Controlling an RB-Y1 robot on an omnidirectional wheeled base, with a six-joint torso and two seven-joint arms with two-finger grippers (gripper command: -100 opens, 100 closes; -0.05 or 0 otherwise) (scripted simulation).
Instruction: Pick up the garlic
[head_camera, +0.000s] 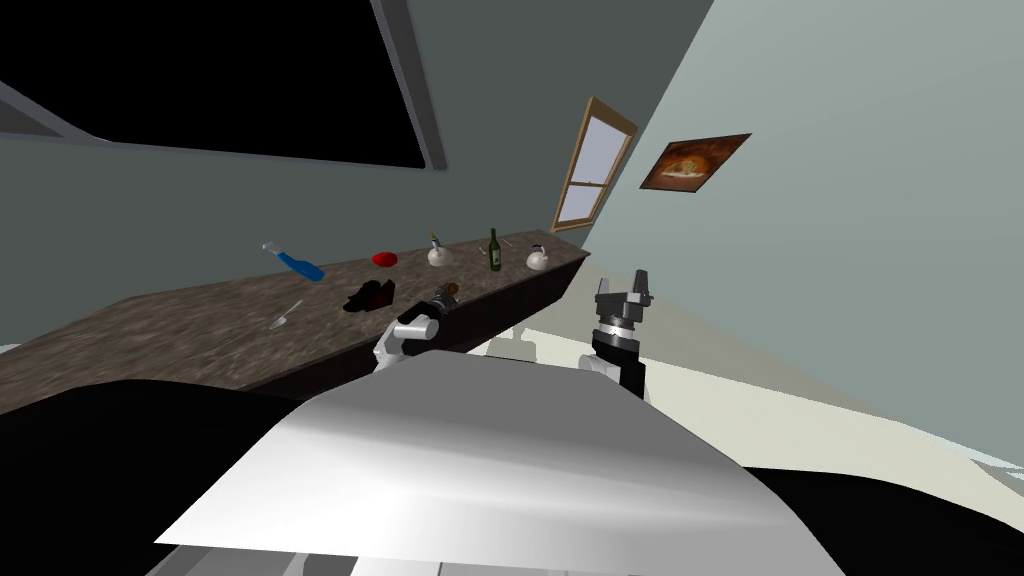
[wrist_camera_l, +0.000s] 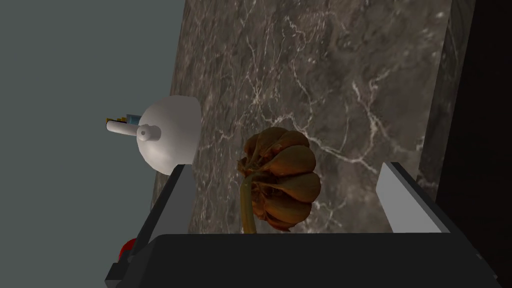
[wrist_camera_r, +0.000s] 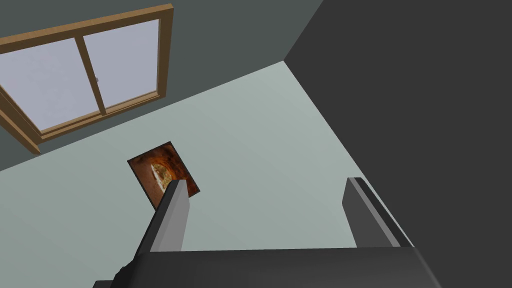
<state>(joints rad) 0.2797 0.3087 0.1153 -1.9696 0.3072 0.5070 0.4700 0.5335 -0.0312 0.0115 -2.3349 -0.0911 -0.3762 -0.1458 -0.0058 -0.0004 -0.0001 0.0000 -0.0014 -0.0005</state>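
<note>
My left gripper (wrist_camera_l: 288, 170) had its fingers spread, with bare gaps on either side of the garlic (wrist_camera_l: 280, 180). A white round pot (wrist_camera_l: 170, 132) stood just beside one finger (wrist_camera_l: 175, 200), toward the back edge of the counter (wrist_camera_l: 325, 75). The front-edge side lay free.

The right gripper (wrist_camera_r: 265, 182) faces a corner of the room, its fingers spread.
Two light grey fingers (wrist_camera_r: 172, 215) rise from the dark body (wrist_camera_r: 280, 267), standing wide apart. One fingertip overlaps a corner of a small brown-orange picture (wrist_camera_r: 156, 172) hanging on the pale wall (wrist_camera_r: 260, 130). A wooden-framed window (wrist_camera_r: 85, 75) sits in the darker grey wall (wrist_camera_r: 225, 40) adjoining it, near the edge where the two walls meet.
</note>
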